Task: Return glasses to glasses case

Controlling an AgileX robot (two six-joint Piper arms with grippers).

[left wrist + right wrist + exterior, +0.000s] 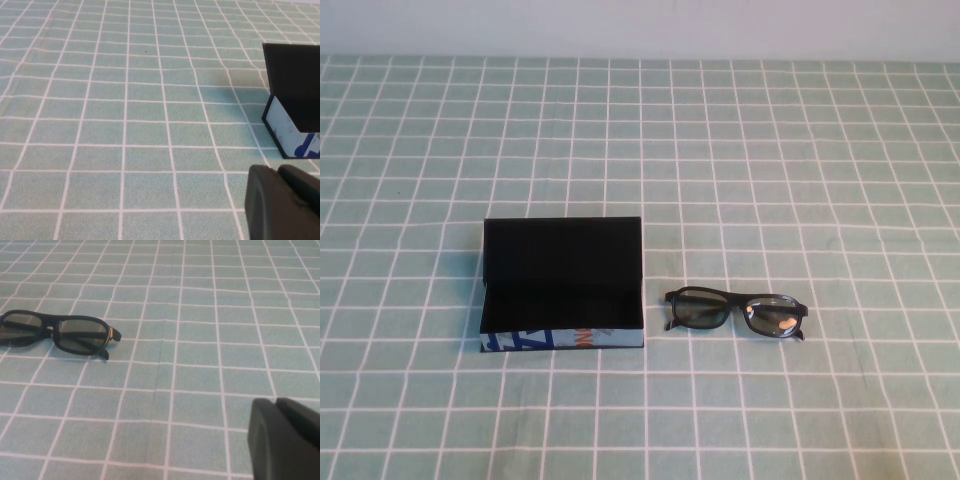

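The glasses case [565, 339] stands open left of the table's middle, its lid upright at the back, its inside black and empty. Its printed blue, white and orange front faces me. The black-framed glasses [735, 311] lie on the cloth just right of the case, apart from it, arms folded. Neither gripper shows in the high view. In the left wrist view my left gripper [278, 171] is shut and empty, short of the case's end wall [286, 131]. In the right wrist view my right gripper [275, 402] is shut and empty, well away from the glasses [60, 333].
A green tablecloth with a white grid [720, 150] covers the whole table. A pale wall runs along the far edge [640, 25]. Nothing else stands on the cloth.
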